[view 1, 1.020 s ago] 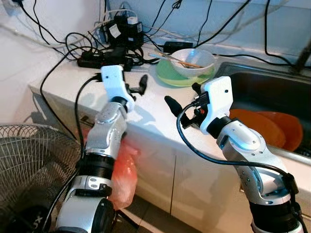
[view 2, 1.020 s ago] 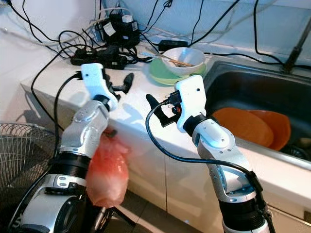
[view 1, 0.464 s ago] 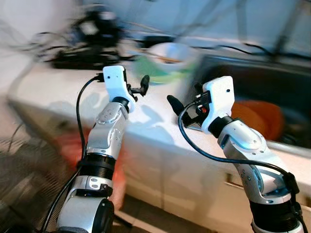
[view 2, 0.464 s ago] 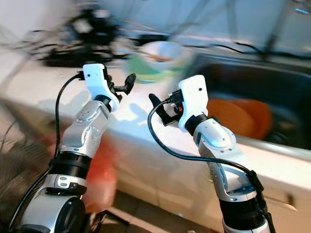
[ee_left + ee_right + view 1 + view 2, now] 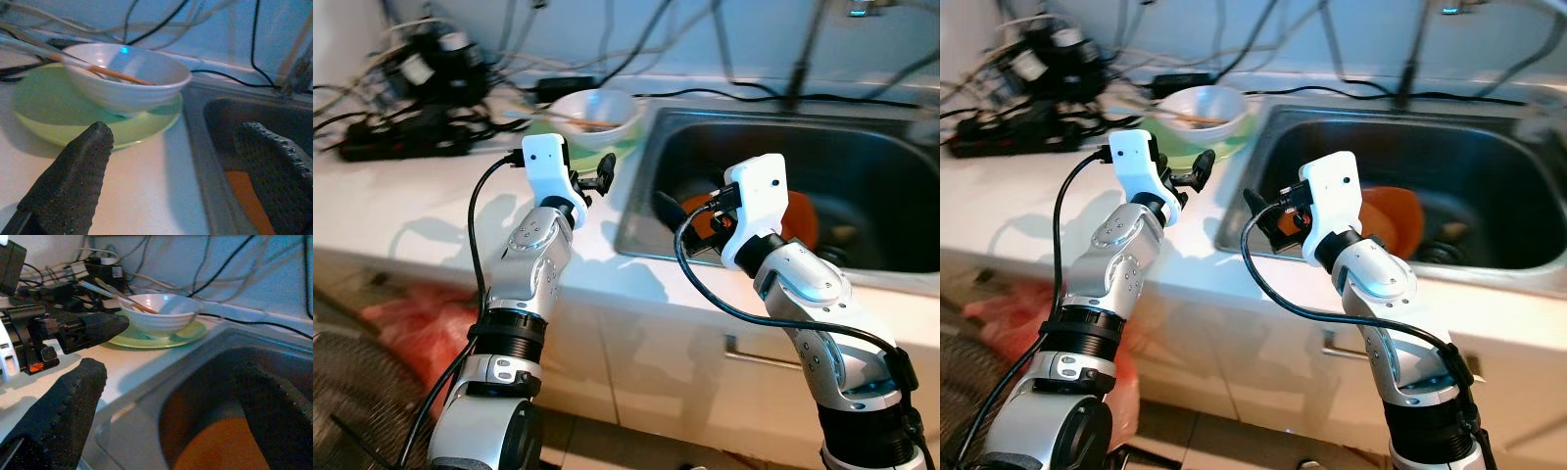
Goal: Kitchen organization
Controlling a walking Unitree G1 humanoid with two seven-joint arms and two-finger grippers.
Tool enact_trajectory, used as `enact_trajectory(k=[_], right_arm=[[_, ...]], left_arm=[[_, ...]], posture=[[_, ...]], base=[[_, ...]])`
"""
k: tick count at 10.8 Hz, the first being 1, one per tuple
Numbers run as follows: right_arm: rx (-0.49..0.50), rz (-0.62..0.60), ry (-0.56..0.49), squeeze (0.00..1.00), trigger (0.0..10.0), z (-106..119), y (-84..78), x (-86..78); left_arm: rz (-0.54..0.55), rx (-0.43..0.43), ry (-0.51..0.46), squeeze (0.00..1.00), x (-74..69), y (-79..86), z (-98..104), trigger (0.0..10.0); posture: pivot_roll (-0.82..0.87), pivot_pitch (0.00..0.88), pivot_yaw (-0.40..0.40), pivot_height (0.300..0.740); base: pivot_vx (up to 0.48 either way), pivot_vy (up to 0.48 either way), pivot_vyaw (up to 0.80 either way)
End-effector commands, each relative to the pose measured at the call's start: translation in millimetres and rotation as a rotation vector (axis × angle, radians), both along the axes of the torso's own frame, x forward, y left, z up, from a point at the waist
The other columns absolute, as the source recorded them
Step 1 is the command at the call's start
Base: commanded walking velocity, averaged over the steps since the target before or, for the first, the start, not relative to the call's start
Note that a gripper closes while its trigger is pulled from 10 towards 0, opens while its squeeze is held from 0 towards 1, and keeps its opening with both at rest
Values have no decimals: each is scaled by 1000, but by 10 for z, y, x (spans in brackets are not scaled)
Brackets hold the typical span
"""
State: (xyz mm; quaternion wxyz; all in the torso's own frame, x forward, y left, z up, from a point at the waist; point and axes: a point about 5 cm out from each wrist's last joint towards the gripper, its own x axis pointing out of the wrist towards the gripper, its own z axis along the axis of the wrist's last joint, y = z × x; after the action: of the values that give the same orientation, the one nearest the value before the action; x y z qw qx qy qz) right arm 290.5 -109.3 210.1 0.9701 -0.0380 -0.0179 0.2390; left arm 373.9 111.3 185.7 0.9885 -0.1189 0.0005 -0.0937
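Both arms are raised over the front edge of the white counter (image 5: 401, 211): the left end effector (image 5: 595, 182) hangs with its fingers apart near the white bowl (image 5: 594, 109), and the right end effector (image 5: 690, 220) is spread wide at the near left rim of the steel sink (image 5: 862, 157). The bowl, with chopsticks (image 5: 73, 58) laid across it, sits on a green plate (image 5: 58, 117) just beside the sink, while orange plates (image 5: 1396, 215) lie inside the basin and a tangle of black cables (image 5: 401, 127) covers the back left of the counter
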Motion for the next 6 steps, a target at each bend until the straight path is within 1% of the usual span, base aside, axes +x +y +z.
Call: enact_trajectory(k=[1,3,4,5,6], right_arm=[[-7,-4,4,0,10000,13,-1,6],[-9,-5,5,0,10000,12,-2,5],[-9,-7,6,0,10000,10,-8,7],[-10,-11,10,0,10000,2,-13,0],[-10,-10,11,0,10000,0,-11,-10]], left_arm=[[31,-24,33,0,15,47,-24,10000],[64,-49,61,0,28,93,-56,10000],[103,-60,87,0,42,143,-89,10000],[145,-84,127,0,52,197,-144,10000],[162,-89,139,0,59,227,-163,10000]], posture=[[-120,0,88,740],[-120,0,84,740],[-120,0,82,740],[-122,0,83,740],[-124,0,84,740]], base=[[0,0,-800],[0,0,-800],[0,0,-800],[0,0,-481],[0,0,0]])
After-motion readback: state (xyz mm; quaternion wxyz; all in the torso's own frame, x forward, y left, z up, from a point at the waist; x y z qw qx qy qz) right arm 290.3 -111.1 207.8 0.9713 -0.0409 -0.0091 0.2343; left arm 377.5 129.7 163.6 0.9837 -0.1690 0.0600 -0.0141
